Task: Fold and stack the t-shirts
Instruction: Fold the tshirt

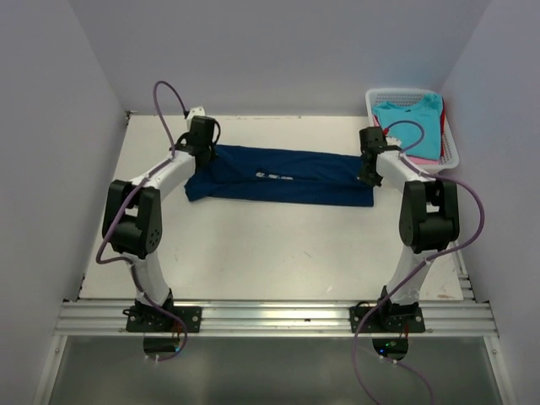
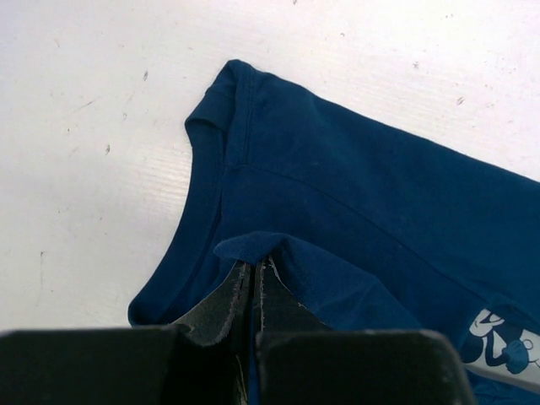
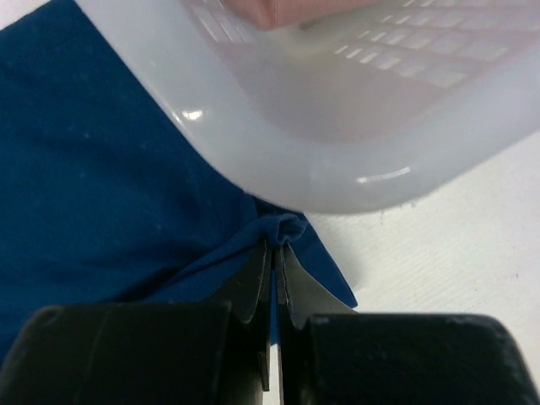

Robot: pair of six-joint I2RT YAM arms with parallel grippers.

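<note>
A navy blue t-shirt [image 1: 283,175] lies folded into a long band across the back of the table, its pale print partly showing. My left gripper [image 1: 201,150] is shut on a pinch of its fabric [image 2: 253,246] at the left end, near the collar [image 2: 205,169]. My right gripper [image 1: 369,167] is shut on a pinch of the shirt [image 3: 283,229] at the right end, just below the basket's rim [image 3: 278,173]. Turquoise [image 1: 413,125] and red [image 1: 444,114] t-shirts lie in the basket.
The white lattice basket [image 1: 451,152] stands at the back right corner, close to my right gripper. The back wall is just beyond the shirt. White table surface [image 1: 270,245] lies in front of the shirt, toward the arm bases.
</note>
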